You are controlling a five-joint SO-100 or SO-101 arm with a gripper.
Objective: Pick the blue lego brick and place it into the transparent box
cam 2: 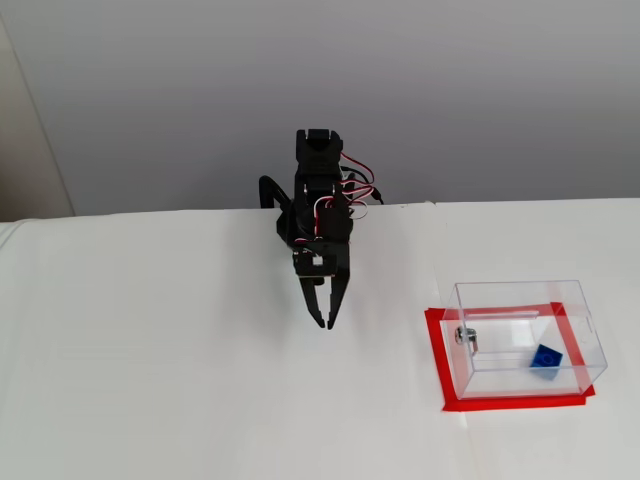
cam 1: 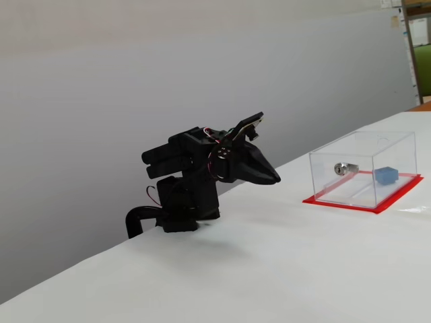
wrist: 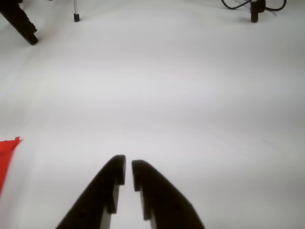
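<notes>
The blue lego brick (cam 1: 386, 175) lies inside the transparent box (cam 1: 363, 149), near its right end; it also shows in the other fixed view (cam 2: 545, 358). The box (cam 2: 520, 296) stands on a red base (cam 2: 437, 352). My gripper (cam 2: 325, 322) is shut and empty, hanging over bare white table well to the left of the box. In the wrist view its black fingertips (wrist: 128, 161) nearly touch, with nothing between them, and a red corner of the base (wrist: 5, 152) shows at the left edge. In a fixed view the gripper (cam 1: 276, 179) points toward the box.
A small silver metal cylinder (cam 1: 342, 168) lies in the box's left part (cam 2: 465, 337). In the wrist view a black stand foot (wrist: 21, 21), a thin white leg (wrist: 76, 12) and a black post with cable (wrist: 255, 10) stand at the far table edge.
</notes>
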